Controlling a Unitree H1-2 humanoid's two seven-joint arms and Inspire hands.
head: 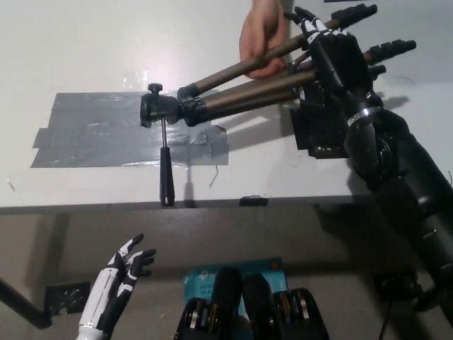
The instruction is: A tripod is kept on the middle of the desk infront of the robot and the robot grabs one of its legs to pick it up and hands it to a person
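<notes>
This looks like a robotics lab or test room rather than a home or shop. A plain white desk (85, 42) carries a wide patch of grey duct tape (106, 134) laid in overlapping strips, and a flat black pad (316, 139) lies near its right edge. Below is a bare grey floor (283, 234) with another scrap of tape (67, 297), a teal printed box (202, 282) and a loose dark cable (386, 319).

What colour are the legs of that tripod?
Bronze-brown tripod legs, black at the joints; head view.
</notes>
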